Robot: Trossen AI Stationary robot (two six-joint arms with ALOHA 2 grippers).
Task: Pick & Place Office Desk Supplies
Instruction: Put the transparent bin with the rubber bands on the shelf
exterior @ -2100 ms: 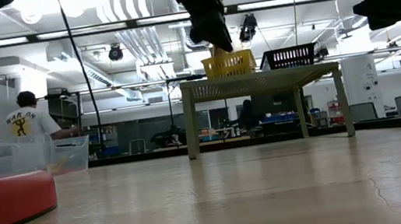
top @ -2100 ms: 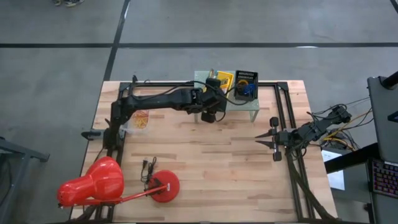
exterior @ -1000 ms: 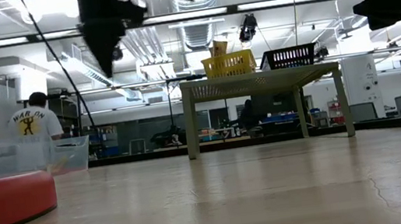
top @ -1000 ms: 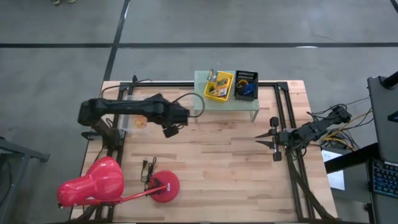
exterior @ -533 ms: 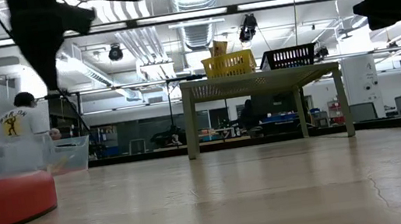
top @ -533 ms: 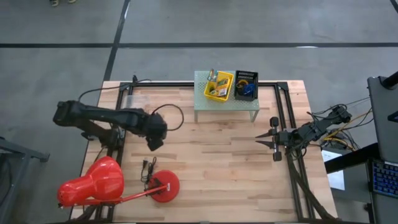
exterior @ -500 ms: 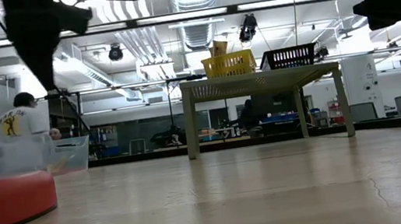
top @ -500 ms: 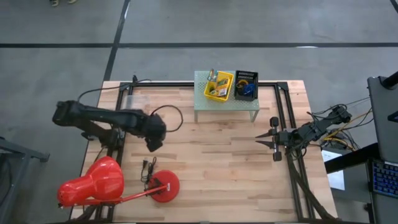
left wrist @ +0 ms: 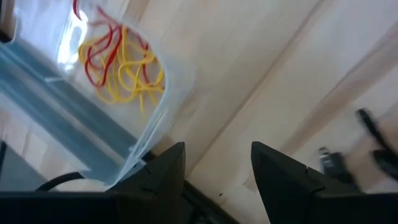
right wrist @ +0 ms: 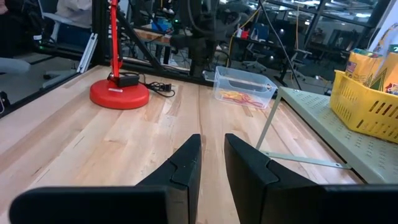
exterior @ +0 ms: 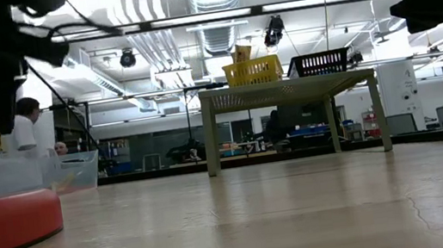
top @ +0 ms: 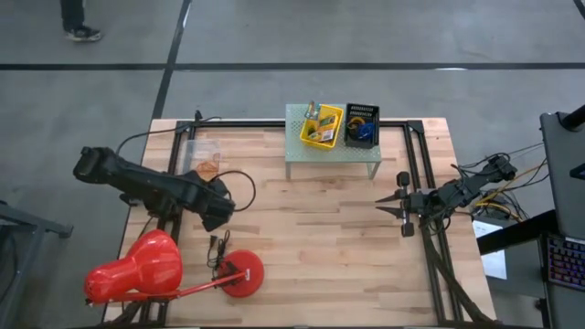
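Observation:
A clear plastic tub (top: pixel 201 163) holding yellow and red rubber bands (left wrist: pixel 121 65) stands on the table near its left edge. Crayon boxes stand in a yellow basket (top: pixel 322 126), and blue loops lie in a black basket (top: pixel 361 123). Both baskets sit on the mint-green shelf (top: pixel 331 153). My left gripper (top: pixel 218 219) hangs open and empty above the bare wood, between the tub and the lamp's cord (top: pixel 218 245). In its wrist view the left gripper (left wrist: pixel 217 162) has the tub beside it. My right gripper (top: pixel 382 205) waits by the right edge with a narrow gap between its fingers, also empty.
A red desk lamp (top: pixel 137 270) lies along the near left corner, with its round base (top: pixel 242 272) and black cord and plug close to my left gripper. Black frame rails (top: pixel 416 155) run along the table's sides. A person (exterior: pixel 26 125) stands in the room beyond the table.
My left arm has swung away from the yellow basket on the shelf. It crossed the table toward the left and near edges and passed over the clear tub. It now hangs lower over the wood beside the lamp's cord. The baskets and tub have stayed put.

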